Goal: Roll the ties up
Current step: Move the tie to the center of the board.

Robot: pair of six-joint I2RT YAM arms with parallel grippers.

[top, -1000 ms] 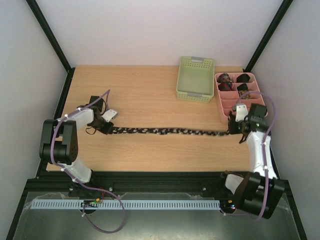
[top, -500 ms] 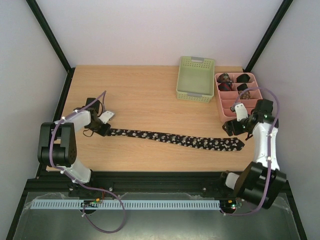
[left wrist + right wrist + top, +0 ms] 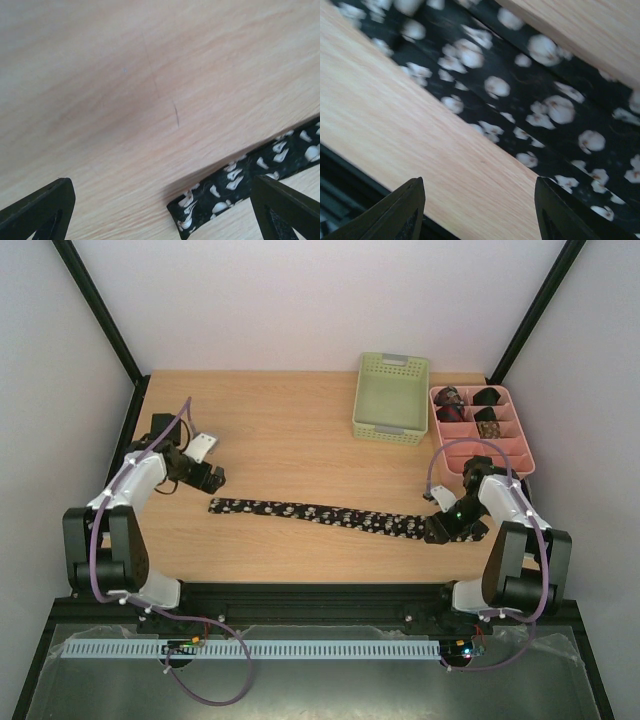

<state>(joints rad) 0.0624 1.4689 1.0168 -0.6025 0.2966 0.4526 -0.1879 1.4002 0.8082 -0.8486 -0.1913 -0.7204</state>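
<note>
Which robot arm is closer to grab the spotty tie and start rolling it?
Probably right. The right end effector is open directly over the black dotted tie; the left end effector is open too, but beside the tie's tip.

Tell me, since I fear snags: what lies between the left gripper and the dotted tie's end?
Only bare table; the left gripper hangs apart from the dotted tie, clearest in the top view.

Left arm (image 3: 135,480) folded, elbow back near base, forearm reaching forward-right. Left gripper (image 3: 210,478) low, jaws spread wide. Right arm (image 3: 500,502) bent tight over its base. Right gripper (image 3: 445,530) angled down-left, jaws also wide apart, dark fingers (image 3: 405,210) flanking the gap.
</note>
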